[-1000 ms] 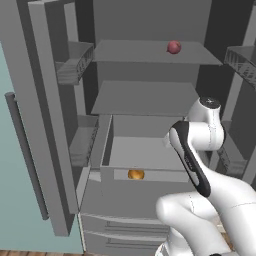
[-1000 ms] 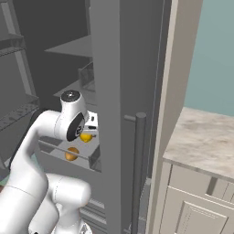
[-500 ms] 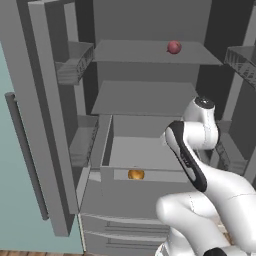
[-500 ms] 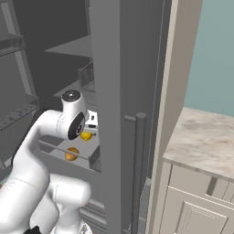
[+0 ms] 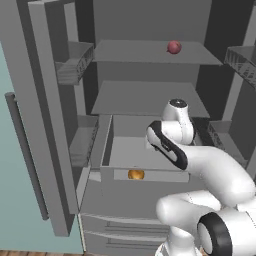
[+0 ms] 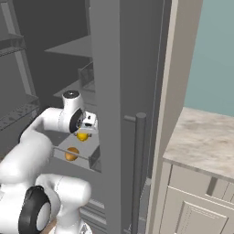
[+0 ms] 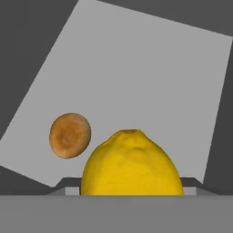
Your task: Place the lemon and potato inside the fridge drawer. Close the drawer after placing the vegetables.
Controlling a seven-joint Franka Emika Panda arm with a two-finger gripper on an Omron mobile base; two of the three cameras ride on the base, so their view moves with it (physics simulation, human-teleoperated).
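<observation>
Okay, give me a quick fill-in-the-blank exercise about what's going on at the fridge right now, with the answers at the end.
1. The end effector is shut on the ____.
2. The potato lies inside the open ____.
3. The small dark red ball sits on the ____ shelf of the fridge.
4. In the hand view, the potato shows to the ____ of the lemon.

Missing words: lemon; drawer; top; left

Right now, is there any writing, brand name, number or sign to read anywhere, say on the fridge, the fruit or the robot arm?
None: no text shows on the fridge drawer, the lemon, the potato, the small red ball or the gripper.
</observation>
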